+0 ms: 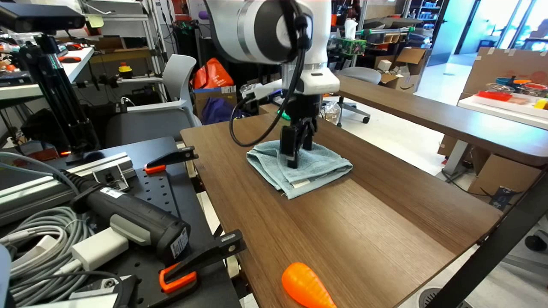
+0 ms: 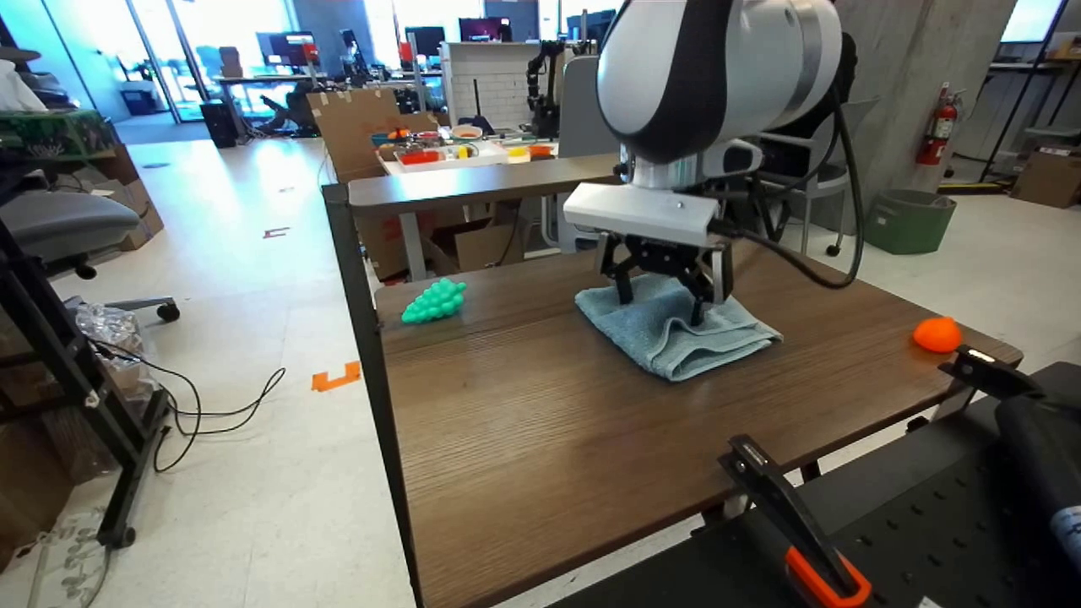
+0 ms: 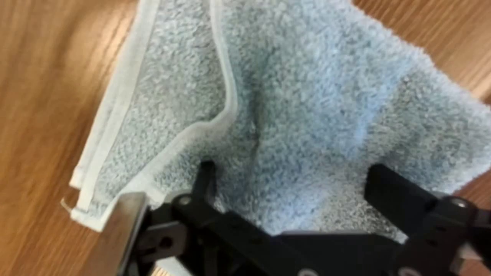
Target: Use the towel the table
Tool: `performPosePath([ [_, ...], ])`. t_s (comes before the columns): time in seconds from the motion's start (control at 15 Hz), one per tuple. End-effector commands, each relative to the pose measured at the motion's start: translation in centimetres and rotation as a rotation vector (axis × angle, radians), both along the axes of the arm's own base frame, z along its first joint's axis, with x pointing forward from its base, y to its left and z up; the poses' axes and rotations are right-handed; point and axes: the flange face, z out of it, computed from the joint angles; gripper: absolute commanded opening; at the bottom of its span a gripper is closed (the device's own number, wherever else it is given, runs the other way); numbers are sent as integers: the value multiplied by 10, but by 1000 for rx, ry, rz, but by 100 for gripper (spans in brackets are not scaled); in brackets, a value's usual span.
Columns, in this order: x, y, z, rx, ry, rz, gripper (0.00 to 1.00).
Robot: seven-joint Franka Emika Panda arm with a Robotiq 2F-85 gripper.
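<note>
A blue-grey towel (image 1: 319, 171) lies folded and rumpled on the brown wooden table (image 1: 364, 239). It also shows in an exterior view (image 2: 667, 350) and fills most of the wrist view (image 3: 307, 96). My gripper (image 1: 300, 156) points down over the towel, with its fingers spread apart. In an exterior view the gripper (image 2: 661, 310) has both fingertips at the towel's surface. In the wrist view the gripper (image 3: 291, 170) has flat towel between its fingers, with a raised fold near the left finger. Whether the tips press into the cloth, I cannot tell.
An orange toy (image 1: 306, 284) lies near one table end, also in an exterior view (image 2: 937, 335). A green grape-like toy (image 2: 435, 301) lies near another edge. Black-and-orange clamps (image 1: 201, 259) and a dark side table (image 1: 150, 192) with tools and cables border the table.
</note>
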Motion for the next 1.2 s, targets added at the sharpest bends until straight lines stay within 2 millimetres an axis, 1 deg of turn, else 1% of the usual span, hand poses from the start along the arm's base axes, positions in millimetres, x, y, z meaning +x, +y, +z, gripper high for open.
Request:
performPosePath([
  [0.0,-9,6,-38,27,-93,91,100],
  [0.07,-4,3,-19,15,-58,46,100],
  [0.13,-6,3,-24,19,-79,63,100],
  [0.33,-5,3,-23,20,-87,77,100],
  [0.4,-2,1,-21,16,-75,61,100],
  [0.47,0,3,-25,25,-57,64,100],
  [0.6,0,17,-34,21,-39,90,100],
  [0.8,-5,61,-47,46,-37,185,100],
  [1.13,-22,150,-61,31,-72,351,100],
])
